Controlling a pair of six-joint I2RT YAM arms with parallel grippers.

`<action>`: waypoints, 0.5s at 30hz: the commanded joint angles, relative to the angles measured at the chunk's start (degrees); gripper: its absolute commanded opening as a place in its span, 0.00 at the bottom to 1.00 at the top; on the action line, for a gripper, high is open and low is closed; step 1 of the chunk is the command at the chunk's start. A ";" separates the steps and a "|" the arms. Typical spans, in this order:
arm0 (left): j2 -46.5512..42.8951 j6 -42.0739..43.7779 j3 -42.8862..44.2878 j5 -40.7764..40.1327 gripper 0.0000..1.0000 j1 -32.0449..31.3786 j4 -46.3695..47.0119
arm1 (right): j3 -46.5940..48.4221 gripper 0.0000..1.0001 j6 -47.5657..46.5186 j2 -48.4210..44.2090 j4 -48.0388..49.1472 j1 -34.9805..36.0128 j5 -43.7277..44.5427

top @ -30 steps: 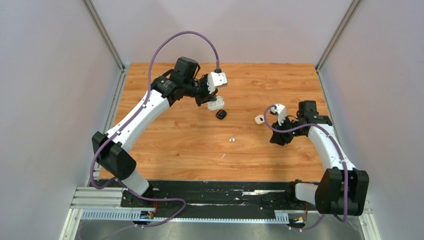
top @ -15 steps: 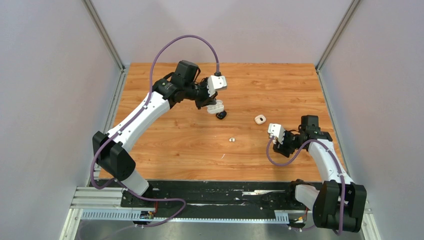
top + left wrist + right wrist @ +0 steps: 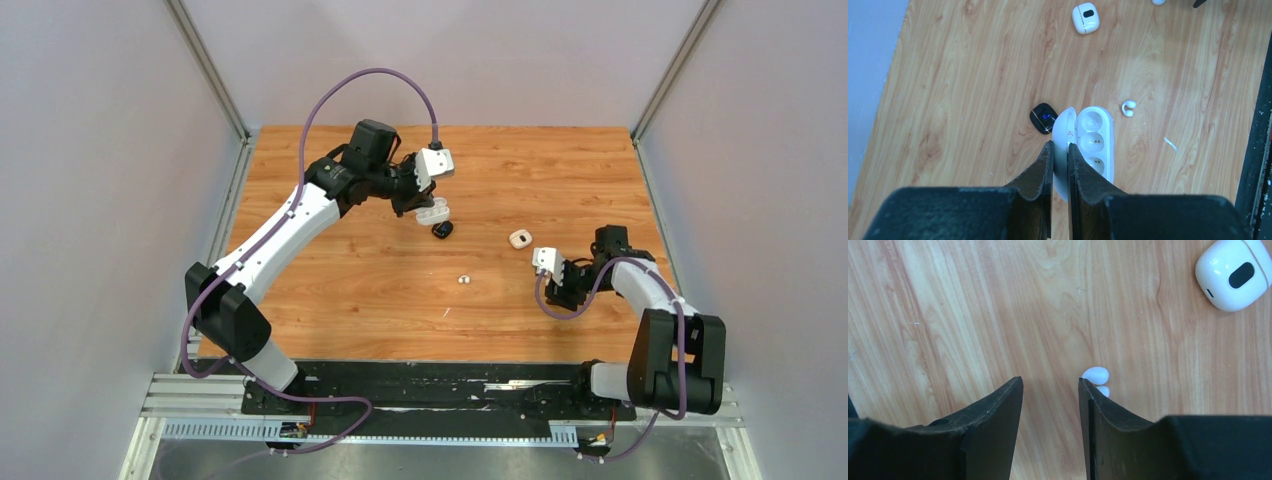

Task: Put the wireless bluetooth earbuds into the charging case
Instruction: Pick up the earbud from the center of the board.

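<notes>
My left gripper (image 3: pixel 1060 144) is shut on the lid of an open white charging case (image 3: pixel 1094 137) and holds it above the table; its sockets are empty. It also shows in the top view (image 3: pixel 433 212). A white clip-shaped earbud (image 3: pixel 1128 108) lies on the wood to the case's right, and in the top view (image 3: pixel 463 280) it is mid-table. My right gripper (image 3: pixel 1050 381) is open, low over the wood. A white earbud (image 3: pixel 1096 374) lies just outside its right fingertip (image 3: pixel 1087 390), not between the jaws.
A small black case (image 3: pixel 1043 118) lies on the table just under and right of the held case. A closed white case with a black oval (image 3: pixel 1233 272) lies beyond the right gripper, also in the top view (image 3: pixel 519 239). Grey walls enclose the table.
My right gripper has pulled back from beside the closed white case toward the near edge and now hangs over a white earbud. My left gripper has stayed put with the open case.
</notes>
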 commanded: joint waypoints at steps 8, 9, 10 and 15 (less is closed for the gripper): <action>-0.63 -0.72 0.19 0.25 0.00 0.23 1.19 | 5.43 0.47 -5.81 5.52 0.57 -0.25 -1.43; -0.59 -0.75 0.15 0.21 0.00 0.23 1.18 | 5.68 0.46 -5.87 6.00 0.39 -0.25 -1.39; -0.48 -0.76 0.11 0.15 0.00 0.16 1.21 | 6.02 0.46 -5.91 6.49 0.03 -0.25 -1.38; -0.17 -0.70 0.30 -0.05 0.00 0.15 1.20 | 7.70 0.45 -5.04 9.22 -0.33 -0.25 -0.95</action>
